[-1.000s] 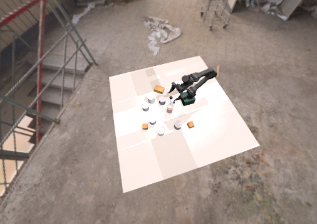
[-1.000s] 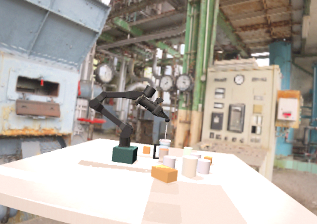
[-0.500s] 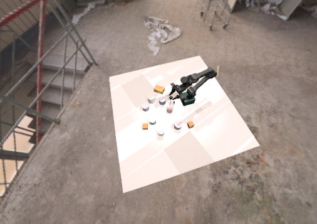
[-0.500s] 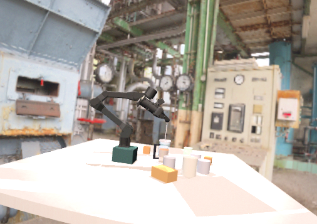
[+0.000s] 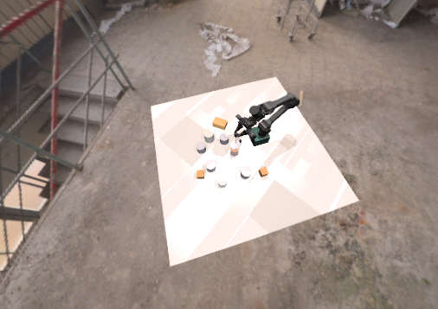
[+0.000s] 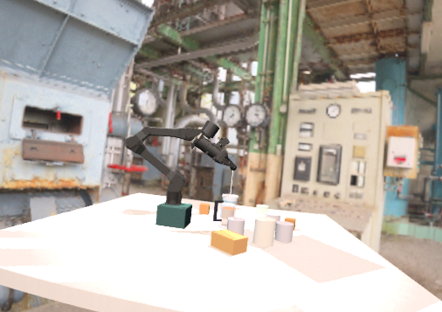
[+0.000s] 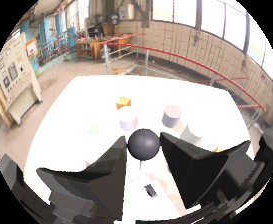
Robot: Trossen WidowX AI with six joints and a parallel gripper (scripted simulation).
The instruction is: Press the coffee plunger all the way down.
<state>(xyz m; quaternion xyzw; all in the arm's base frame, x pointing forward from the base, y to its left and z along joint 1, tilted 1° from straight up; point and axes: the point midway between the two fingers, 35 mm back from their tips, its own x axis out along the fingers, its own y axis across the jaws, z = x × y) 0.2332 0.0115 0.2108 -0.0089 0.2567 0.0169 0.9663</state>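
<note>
The coffee press (image 5: 234,149) (image 6: 228,212) stands upright on the white table, with a pale lid (image 6: 230,197) and a dark handle (image 6: 217,211) (image 7: 150,190). Its thin plunger rod (image 6: 231,182) rises straight out of the lid, with a long stretch showing. The round black plunger knob (image 7: 144,146) tops it, high above the lid. My gripper (image 5: 236,134) (image 6: 233,168) (image 7: 143,137) is shut on the knob, one finger on each side, and slants down from the arm. The fingers hide most of the knob in the top and exterior views.
A grey cylinder (image 5: 224,139) (image 6: 236,225) is close beside the press. A cream cylinder (image 5: 209,136) (image 6: 264,232), another grey cylinder (image 5: 201,147) (image 6: 284,232) and an orange block (image 5: 220,123) (image 6: 229,242) stand farther off. White-topped cups (image 5: 210,166) (image 5: 246,172) and small orange cubes (image 5: 200,174) (image 5: 263,171) are around.
</note>
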